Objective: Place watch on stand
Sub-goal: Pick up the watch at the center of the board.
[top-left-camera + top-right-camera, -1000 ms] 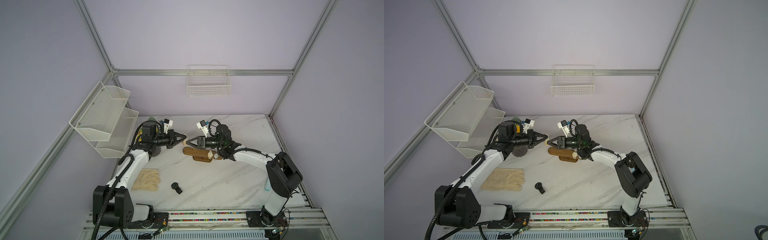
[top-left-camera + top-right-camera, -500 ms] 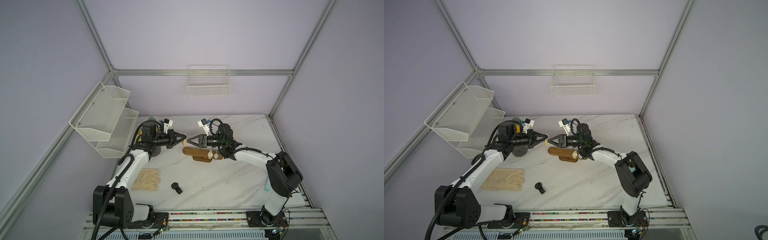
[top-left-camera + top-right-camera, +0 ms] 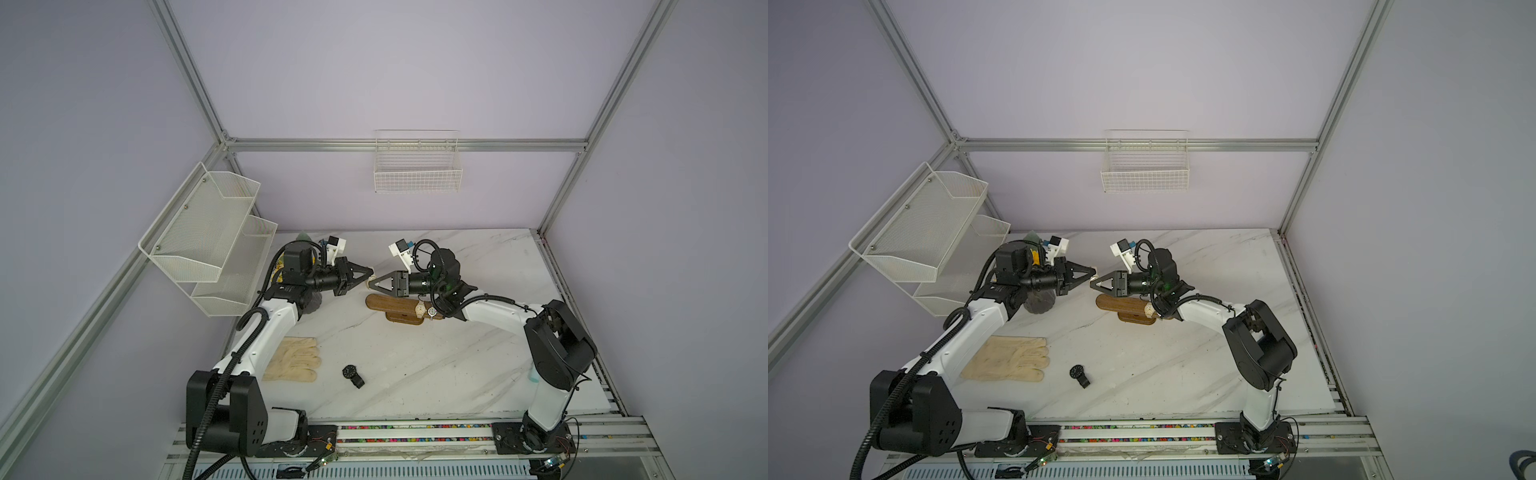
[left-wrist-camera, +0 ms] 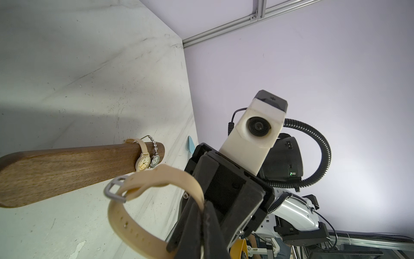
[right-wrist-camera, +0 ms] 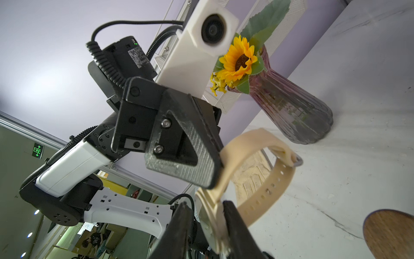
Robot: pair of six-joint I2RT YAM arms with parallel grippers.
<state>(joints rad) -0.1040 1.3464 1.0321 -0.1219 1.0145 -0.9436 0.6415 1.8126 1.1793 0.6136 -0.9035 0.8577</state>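
A beige watch with a buckled strap hangs in the air between my two grippers, just beyond the near end of the wooden stand. My left gripper is shut on its strap. My right gripper faces it tip to tip. Its jaws stand either side of the watch case, one finger against the case and a gap at the other. In both top views the tips meet at the watch. At the far end of the stand hang a small beige watch and a silver one.
A black watch lies on the marble table near the front, with a pair of cream gloves to its left. A purple vase with a sunflower stands behind my left arm. A mesh shelf and a wire basket hang on the walls.
My right gripper's jaws have narrowed around the watch case. My left gripper has kept its hold on the strap and stayed in place.
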